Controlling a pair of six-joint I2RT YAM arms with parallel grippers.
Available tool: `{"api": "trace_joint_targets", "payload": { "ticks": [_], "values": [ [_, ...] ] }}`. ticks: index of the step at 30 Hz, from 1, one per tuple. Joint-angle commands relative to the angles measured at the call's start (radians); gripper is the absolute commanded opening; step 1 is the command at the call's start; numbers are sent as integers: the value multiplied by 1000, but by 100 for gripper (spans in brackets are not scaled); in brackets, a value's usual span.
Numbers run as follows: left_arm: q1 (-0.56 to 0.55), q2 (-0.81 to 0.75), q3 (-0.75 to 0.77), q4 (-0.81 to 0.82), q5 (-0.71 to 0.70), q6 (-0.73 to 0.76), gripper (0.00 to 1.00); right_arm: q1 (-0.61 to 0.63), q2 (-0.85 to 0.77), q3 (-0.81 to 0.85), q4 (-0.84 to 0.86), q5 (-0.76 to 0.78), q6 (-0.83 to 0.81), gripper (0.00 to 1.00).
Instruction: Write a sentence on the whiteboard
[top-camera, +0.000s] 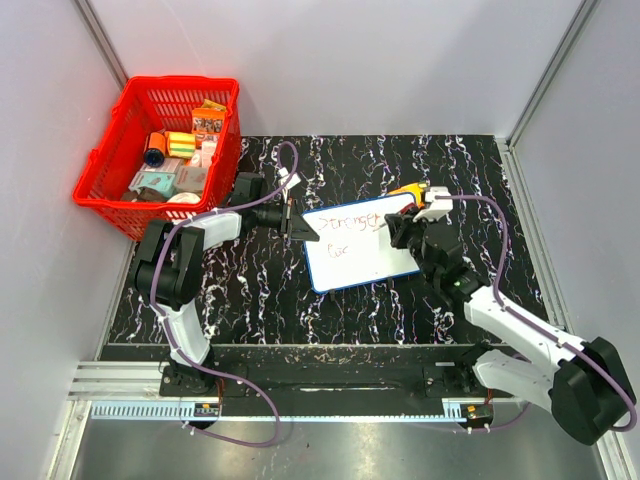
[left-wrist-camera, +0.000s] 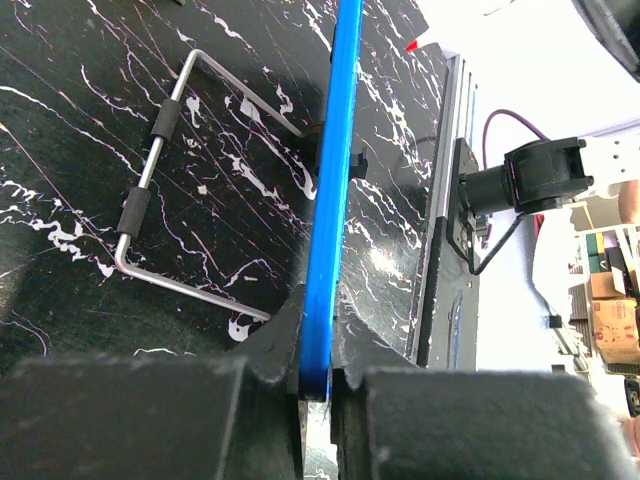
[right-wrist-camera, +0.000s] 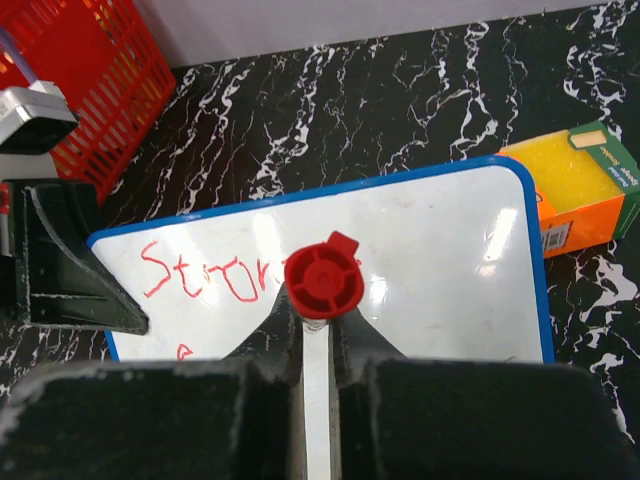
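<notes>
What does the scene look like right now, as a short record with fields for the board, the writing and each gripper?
whiteboard: blue-framed, mid-table
sentence: red strokes, two short lines, the top starting Stron
left gripper: shut on the whiteboard's left edge
right gripper: shut on a red marker above the board
other: red basket at far left; orange box by the board's far right corner

Pale grey walls (top-camera: 350, 60) on three sides, black tabletop (top-camera: 250, 290) (veined white like marble), even bright light
</notes>
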Motion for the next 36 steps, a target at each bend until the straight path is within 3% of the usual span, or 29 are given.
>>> {"api": "trace_joint_targets", "payload": {
  "ticks": [1,6,11,19,36],
  "values": [
    [-17,51,-12,-47,-264,160,0,0,19,-14,28,-18,-6,0],
    [-18,52,-12,-48,-266,162,0,50,-3,-46,68,43,-53,0],
    [-20,52,-10,-47,-266,165,0,156,-17,-92,137,212,-135,0],
    [-21,55,-10,-70,-268,165,0,158,-4,-105,195,302,-152,0],
    [-24,55,-4,-77,-266,171,0,158,71,-82,192,302,-130,0]
  ]
}}
